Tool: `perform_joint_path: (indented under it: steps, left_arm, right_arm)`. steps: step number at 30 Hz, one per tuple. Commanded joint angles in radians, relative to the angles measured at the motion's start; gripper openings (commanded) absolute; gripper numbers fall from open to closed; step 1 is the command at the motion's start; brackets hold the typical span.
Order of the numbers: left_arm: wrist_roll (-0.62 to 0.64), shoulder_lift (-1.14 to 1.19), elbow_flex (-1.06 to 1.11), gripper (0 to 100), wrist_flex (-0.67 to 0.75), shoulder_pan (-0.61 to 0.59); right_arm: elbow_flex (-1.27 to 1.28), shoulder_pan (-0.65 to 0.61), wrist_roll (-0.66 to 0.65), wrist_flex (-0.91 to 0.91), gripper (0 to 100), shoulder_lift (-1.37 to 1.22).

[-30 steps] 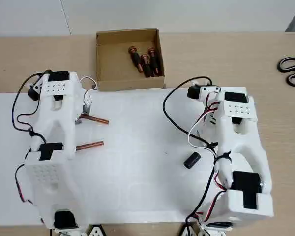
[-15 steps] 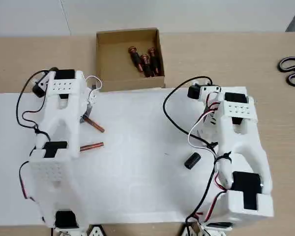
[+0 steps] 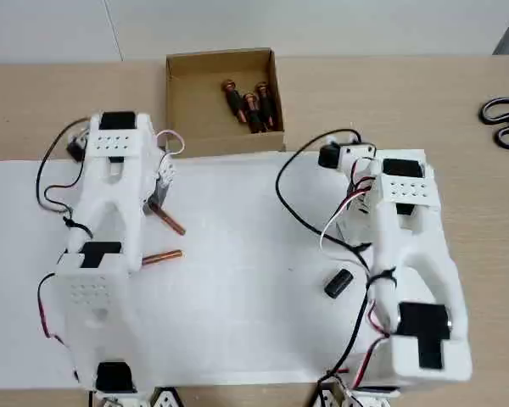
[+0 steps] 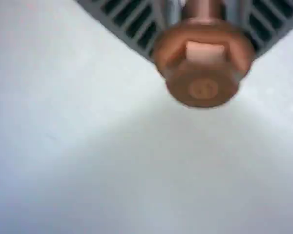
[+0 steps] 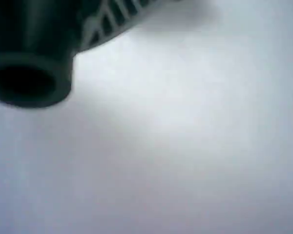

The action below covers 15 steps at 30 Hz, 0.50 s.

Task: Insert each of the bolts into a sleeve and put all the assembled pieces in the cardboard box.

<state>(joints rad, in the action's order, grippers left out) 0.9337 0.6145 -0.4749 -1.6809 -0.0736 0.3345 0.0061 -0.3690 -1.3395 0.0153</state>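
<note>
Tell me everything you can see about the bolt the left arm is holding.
The bolt looks like copper-coloured metal: a round flanged head with a raised hexagonal top and a slim straight shank. The left end effector clamps it between grey ribbed fingers. In the high view it slants out from under the arm over the white sheet, apart from the second bolt.

The wooden bench (image 3: pixel 68 102) carries a white sheet (image 3: pixel 237 280), a cardboard box (image 3: pixel 174 102) touching the sheet's far edge, and scissors (image 3: pixel 502 121). One bolt (image 3: pixel 161 257) and one black sleeve (image 3: pixel 338 282) lie on the sheet.
</note>
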Motion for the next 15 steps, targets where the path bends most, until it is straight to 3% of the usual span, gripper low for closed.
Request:
perform_joint_path:
  steps: [1,10,15]
  left_arm:
    - [-0.072,-0.124,-0.122,1,-0.048,0.005]
    - [-0.173,-0.221,-0.154,1,-0.049,-0.003]
    - [-0.292,-0.313,-0.154,1,-0.049,-0.002]
  right_arm:
    - [-0.018,-0.061,0.002,-0.013,0.7,0.136]
    - [-0.014,-0.099,0.002,-0.101,0.3,0.263]
    - [-0.012,-0.094,0.002,-0.202,0.4,0.317]
